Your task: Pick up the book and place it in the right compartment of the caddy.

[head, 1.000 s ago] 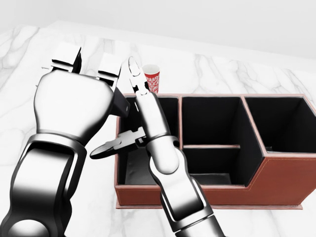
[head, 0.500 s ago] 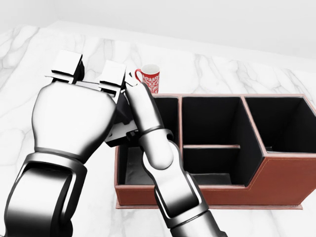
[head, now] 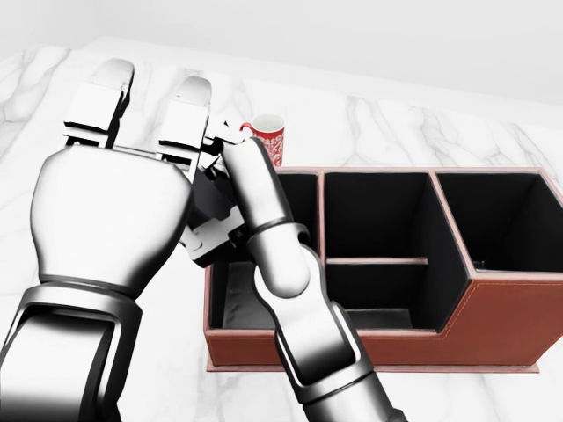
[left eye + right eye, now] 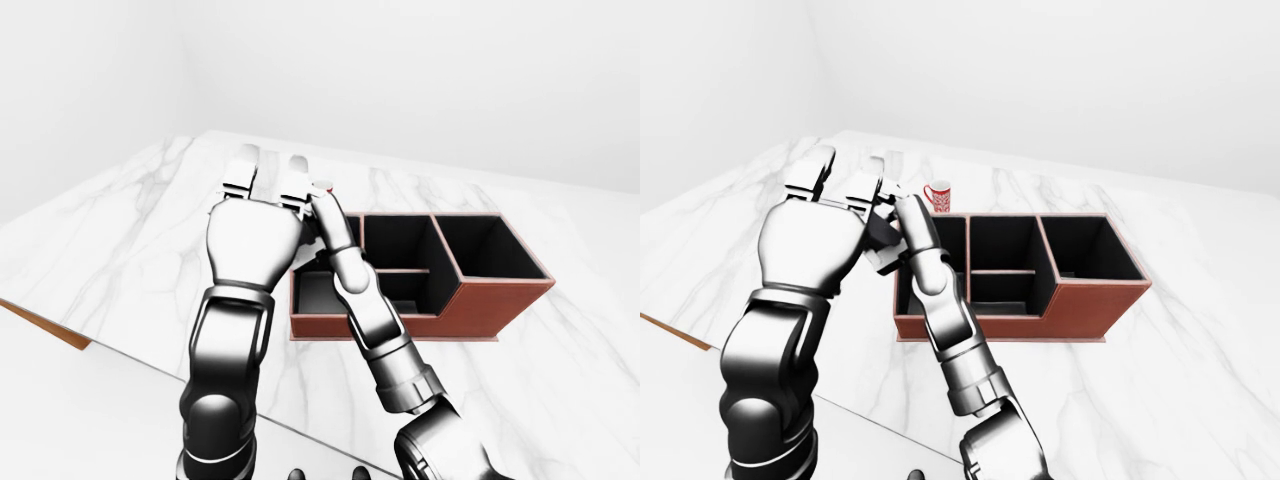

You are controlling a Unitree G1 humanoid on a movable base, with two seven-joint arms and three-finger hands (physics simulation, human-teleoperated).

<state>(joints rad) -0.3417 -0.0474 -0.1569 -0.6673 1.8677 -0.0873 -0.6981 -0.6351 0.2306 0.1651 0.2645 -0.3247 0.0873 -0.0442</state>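
Observation:
The brown caddy (image 3: 493, 308) stands on the marble counter with black compartments; its right compartment (image 3: 528, 255) holds nothing that shows. My left hand (image 3: 145, 88) is raised at the left of the head view, back toward the camera, fingers stretched upward and open. My right hand (image 3: 230, 141) presses in against the left palm, over the caddy's left compartment, its fingers mostly hidden. A dark flat thing with a pale edge (image 3: 208, 200), perhaps the book, shows between the two hands. Whether either hand grips it cannot be told.
A red and white mug (image 3: 269, 136) stands just beyond the caddy's upper left corner. The marble counter (image 4: 130, 230) stretches to the left, and its near edge (image 4: 60, 320) runs across the lower left of the left-eye view.
My left hand's fingers have uncurled and now point straight up. The right hand has moved left into the left palm, and its dark thumb no longer shows. The camera has not moved.

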